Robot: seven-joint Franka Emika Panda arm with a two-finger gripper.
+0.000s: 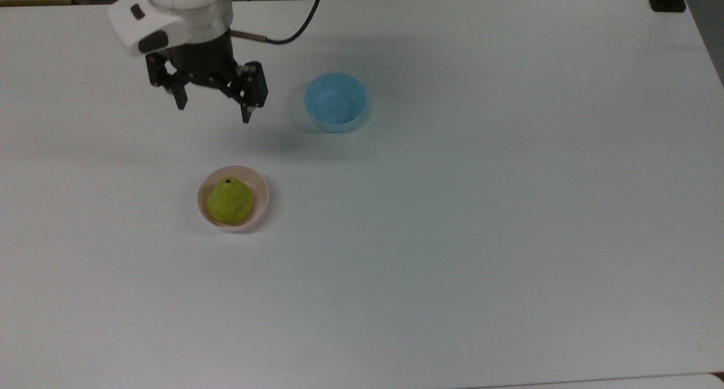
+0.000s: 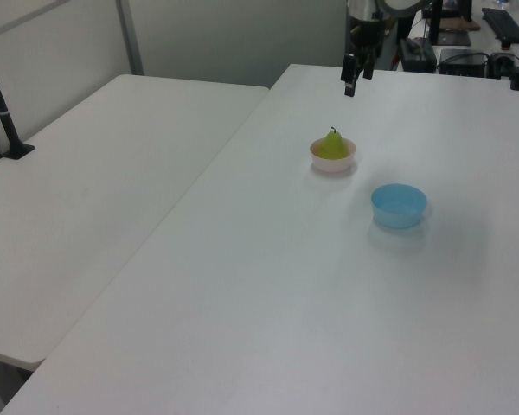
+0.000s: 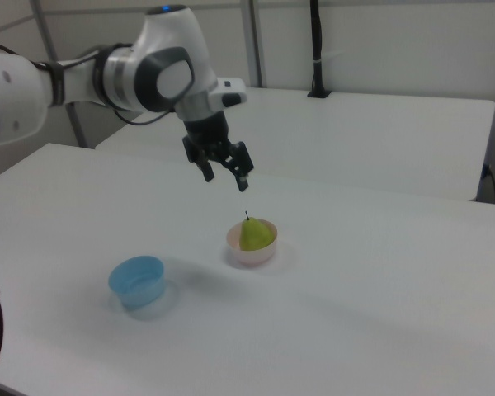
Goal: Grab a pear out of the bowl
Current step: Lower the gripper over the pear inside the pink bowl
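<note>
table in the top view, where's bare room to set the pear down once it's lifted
Most of the table is bare: everything on the top view's right of the blue bowl, and the strip below the pink bowl holding the pear. The tightest patch lies between both bowls and the open gripper.

A white table bears a pink bowl and a blue bowl.

My gripper hangs high off the table, fingers spread wide, pointing down, white arm reaching in behind it.
</note>
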